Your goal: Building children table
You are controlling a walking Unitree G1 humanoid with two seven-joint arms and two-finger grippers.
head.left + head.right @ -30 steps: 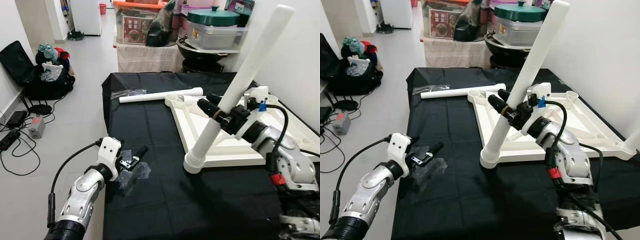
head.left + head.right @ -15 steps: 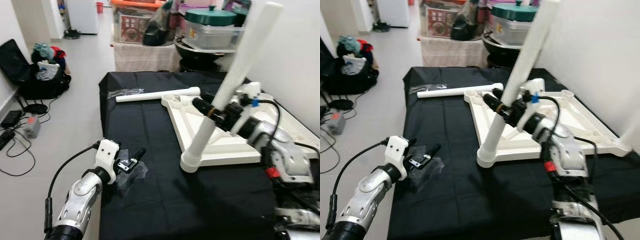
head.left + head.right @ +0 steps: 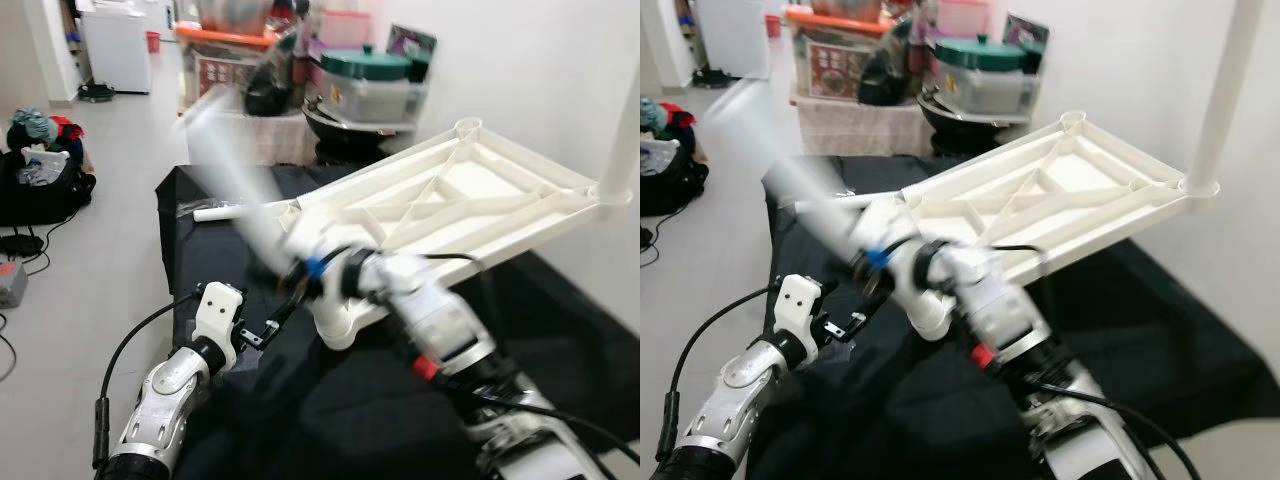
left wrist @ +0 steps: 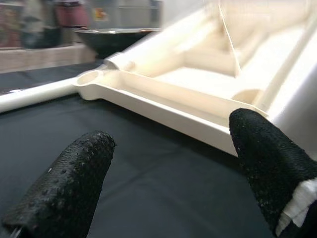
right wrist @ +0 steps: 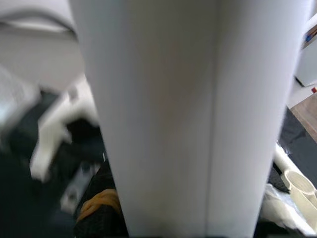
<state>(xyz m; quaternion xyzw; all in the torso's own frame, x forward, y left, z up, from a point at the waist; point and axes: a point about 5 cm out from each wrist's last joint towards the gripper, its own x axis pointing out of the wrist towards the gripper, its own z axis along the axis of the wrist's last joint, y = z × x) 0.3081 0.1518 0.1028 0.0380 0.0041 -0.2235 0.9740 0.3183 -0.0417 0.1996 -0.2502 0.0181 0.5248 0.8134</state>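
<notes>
The white table top (image 3: 470, 190) is tilted up off the black cloth (image 3: 560, 310), underside facing me. My right gripper (image 3: 310, 275) is shut on a white table leg (image 3: 240, 180) that is socketed in the top's near corner; leg and gripper are blurred with motion. That same leg (image 5: 168, 119) runs close along the right wrist view. A second leg (image 3: 620, 150) stands in the far right corner socket. A loose leg (image 3: 215, 212) lies on the cloth behind. My left gripper (image 3: 275, 320) is open and empty, its fingers (image 4: 74, 183) pointing at the top's rim (image 4: 163, 106).
A covered bench with a green-lidded pot and storage boxes (image 3: 360, 80) stands behind the table. Bags and clothes (image 3: 35, 160) lie on the floor at the left. A white wall (image 3: 540, 70) runs close along the right side.
The table top has swung up from flat to steeply tilted. The held leg has swept from leaning right to leaning left. The camera has also shifted. The left gripper is still open.
</notes>
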